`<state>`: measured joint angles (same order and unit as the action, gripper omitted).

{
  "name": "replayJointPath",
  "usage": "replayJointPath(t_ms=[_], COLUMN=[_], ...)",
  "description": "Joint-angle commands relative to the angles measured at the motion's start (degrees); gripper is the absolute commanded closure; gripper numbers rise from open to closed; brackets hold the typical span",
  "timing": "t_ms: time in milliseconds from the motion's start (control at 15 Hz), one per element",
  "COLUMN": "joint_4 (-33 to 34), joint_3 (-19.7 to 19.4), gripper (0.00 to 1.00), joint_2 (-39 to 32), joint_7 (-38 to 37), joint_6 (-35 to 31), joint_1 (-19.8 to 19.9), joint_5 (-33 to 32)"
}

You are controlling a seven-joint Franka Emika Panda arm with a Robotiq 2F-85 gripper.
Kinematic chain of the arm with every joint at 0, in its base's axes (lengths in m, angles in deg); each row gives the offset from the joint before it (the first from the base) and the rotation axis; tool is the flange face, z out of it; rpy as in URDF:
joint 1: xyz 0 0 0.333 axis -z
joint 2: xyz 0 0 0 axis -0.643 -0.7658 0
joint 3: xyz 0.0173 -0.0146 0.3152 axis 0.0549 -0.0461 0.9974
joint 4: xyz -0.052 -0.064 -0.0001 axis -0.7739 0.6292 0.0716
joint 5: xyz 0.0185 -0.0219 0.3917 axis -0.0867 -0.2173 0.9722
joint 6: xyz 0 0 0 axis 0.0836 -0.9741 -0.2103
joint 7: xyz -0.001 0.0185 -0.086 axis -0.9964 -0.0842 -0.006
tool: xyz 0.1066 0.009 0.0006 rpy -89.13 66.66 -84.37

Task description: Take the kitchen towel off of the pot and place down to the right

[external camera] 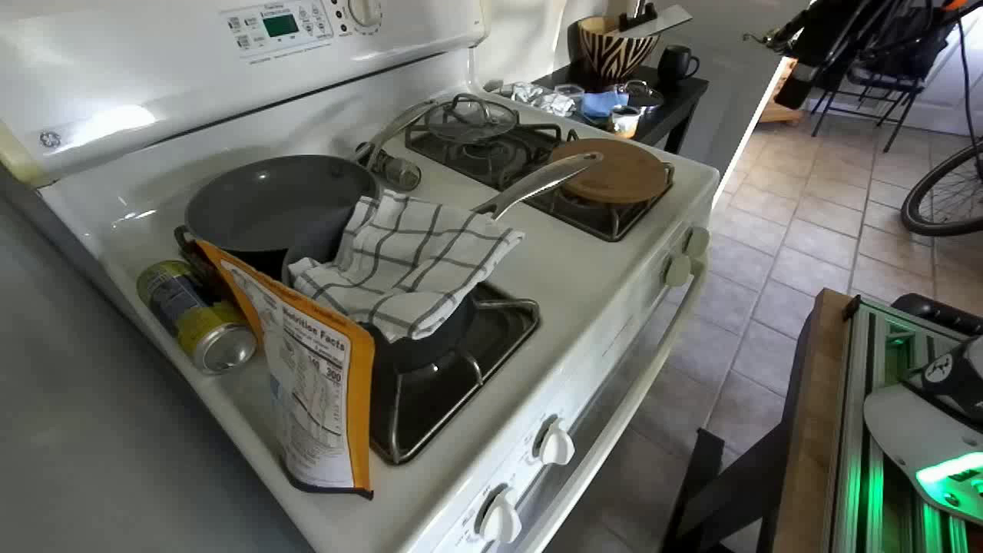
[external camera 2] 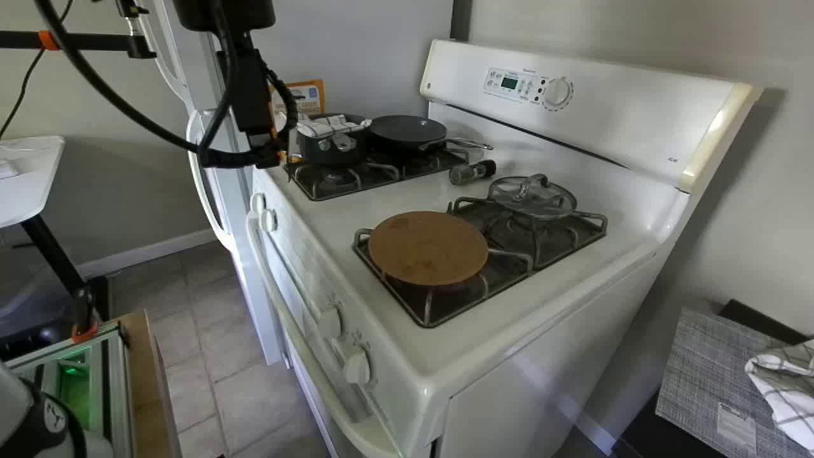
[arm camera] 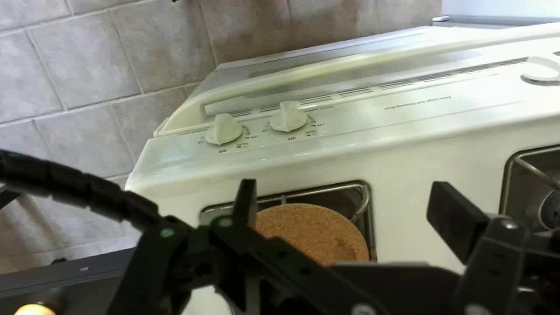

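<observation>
A white kitchen towel with a dark grid (external camera: pixel 415 253) lies folded over the top of a dark pot (external camera: pixel 434 338) on a front burner. In an exterior view the towel (external camera 2: pixel 327 126) also shows on the pot (external camera 2: pixel 327 151). The pot's metal handle (external camera: pixel 537 184) sticks out from under the towel. My gripper (arm camera: pixel 350 210) is open and empty in the wrist view, with its fingers wide apart above the stove top. In an exterior view the gripper (external camera 2: pixel 266 152) hangs in the air in front of the stove. Towel and pot are out of the wrist view.
A grey frying pan (external camera: pixel 269 203) stands behind the pot. An orange-edged pouch (external camera: pixel 315 384) and a yellow can (external camera: pixel 196 319) stand beside them. A round cork board (external camera 2: pixel 427 248), a glass lid (external camera 2: pixel 533 196) and a grinder (external camera 2: pixel 472 172) are on the stove (external camera 2: pixel 356 254).
</observation>
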<state>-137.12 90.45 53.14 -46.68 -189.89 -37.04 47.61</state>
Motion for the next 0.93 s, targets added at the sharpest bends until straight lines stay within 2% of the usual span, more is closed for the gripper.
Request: replayJointPath(t_ms=[0,600,867], joint_4=[0.1,0.1,2.9], joint_3=[0.3,0.3,0.5], gripper=[0.0,0.0,0.0], joint_2=[0.0,0.0,-3.4], joint_7=[0.2,0.2,-0.3], joint_6=[0.2,0.2,-8.8], joint_1=[0.4,0.4,-1.9], joint_5=[0.2,0.2,5.3])
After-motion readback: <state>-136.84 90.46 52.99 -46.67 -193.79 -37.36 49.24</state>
